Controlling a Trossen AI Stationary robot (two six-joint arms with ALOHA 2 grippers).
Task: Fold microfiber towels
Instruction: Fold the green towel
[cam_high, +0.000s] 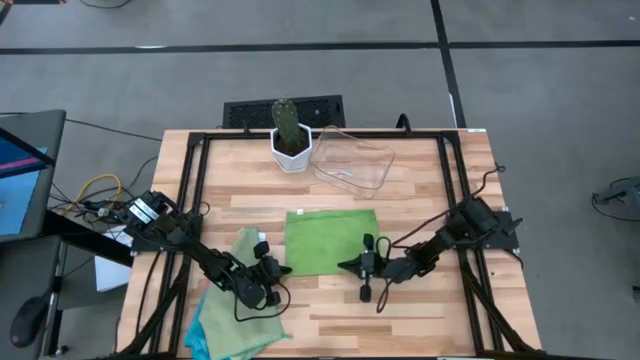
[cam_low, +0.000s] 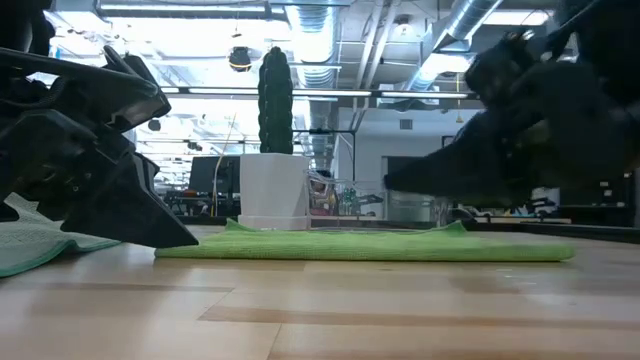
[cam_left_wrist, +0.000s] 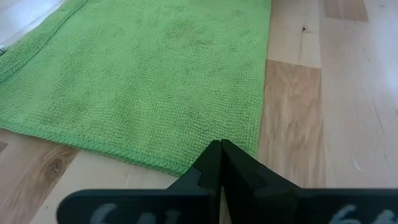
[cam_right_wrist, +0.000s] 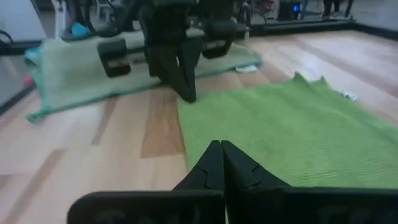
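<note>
A light green microfiber towel (cam_high: 330, 240) lies flat on the middle of the wooden table, also seen in the low view (cam_low: 360, 247). My left gripper (cam_high: 283, 270) is shut, its tip low at the towel's near left corner (cam_left_wrist: 239, 146). My right gripper (cam_high: 345, 266) is shut and hangs a little above the towel's near edge (cam_right_wrist: 261, 168), clear of it in the low view (cam_low: 395, 185). A heap of further towels, light green (cam_high: 240, 305) over turquoise (cam_high: 198, 342), lies at the table's near left. My left gripper's shut fingertips (cam_left_wrist: 214, 155) slant down at the towel's near left corner, which lies flat on the table. Whether they touch the cloth or only the wood beside it, I cannot tell.
A cactus in a white pot (cam_high: 290, 140) and a clear plastic tray (cam_high: 355, 162) stand at the far edge. Black frame rails (cam_high: 195, 190) run along the table's left and right sides. Bare wood (cam_high: 400, 310) lies near the front edge.
</note>
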